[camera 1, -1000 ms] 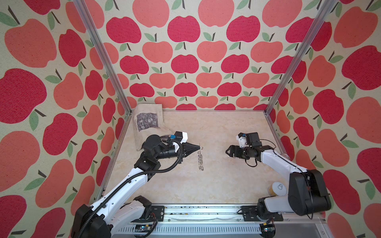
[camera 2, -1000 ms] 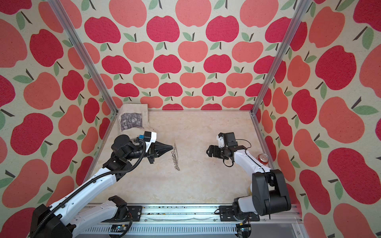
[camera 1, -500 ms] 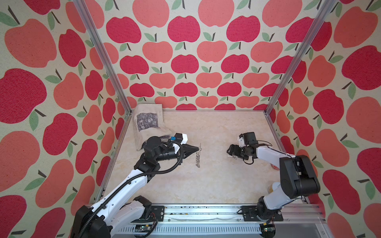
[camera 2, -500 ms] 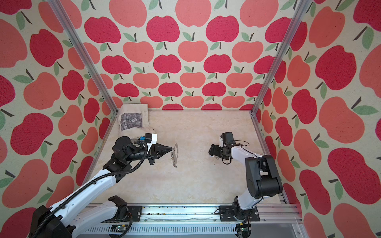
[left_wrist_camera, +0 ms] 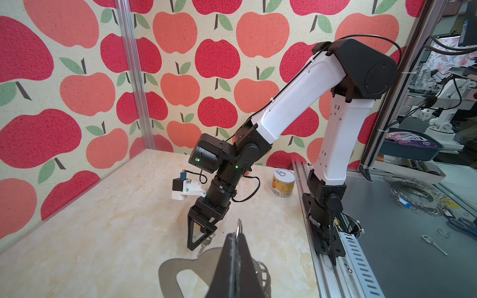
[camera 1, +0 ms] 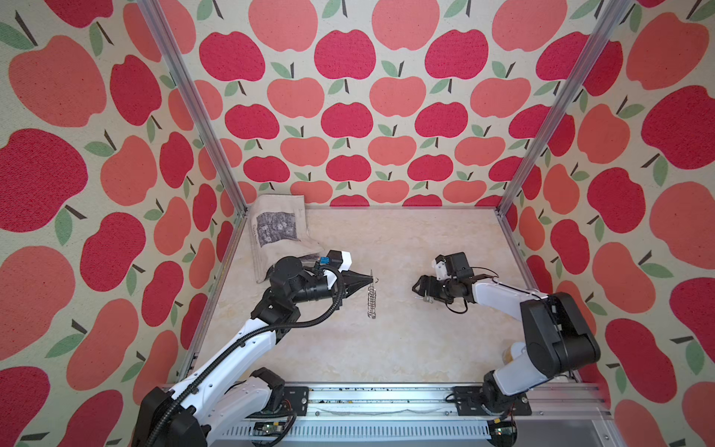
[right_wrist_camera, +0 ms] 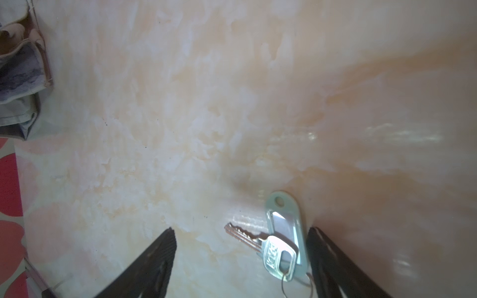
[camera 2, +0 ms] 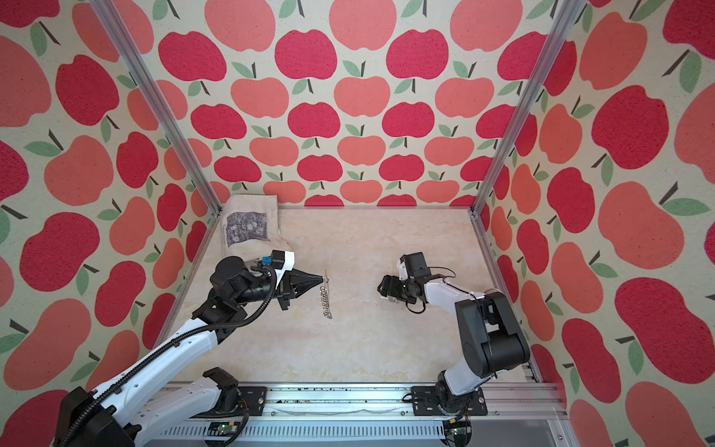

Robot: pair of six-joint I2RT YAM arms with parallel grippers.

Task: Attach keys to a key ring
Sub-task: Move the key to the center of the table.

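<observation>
Silver key (right_wrist_camera: 273,250) off-centre between right gripper's (right_wrist_camera: 242,230) parted jaws may skid when they close; left gripper (camera 1: 369,279) clamps key ring (camera 1: 372,300).

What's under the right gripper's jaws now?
A silver key and its pale plastic tag lie on the table between the open jaws of the right gripper. The key head covers part of the tag; their wire loop leaves frame.
</observation>
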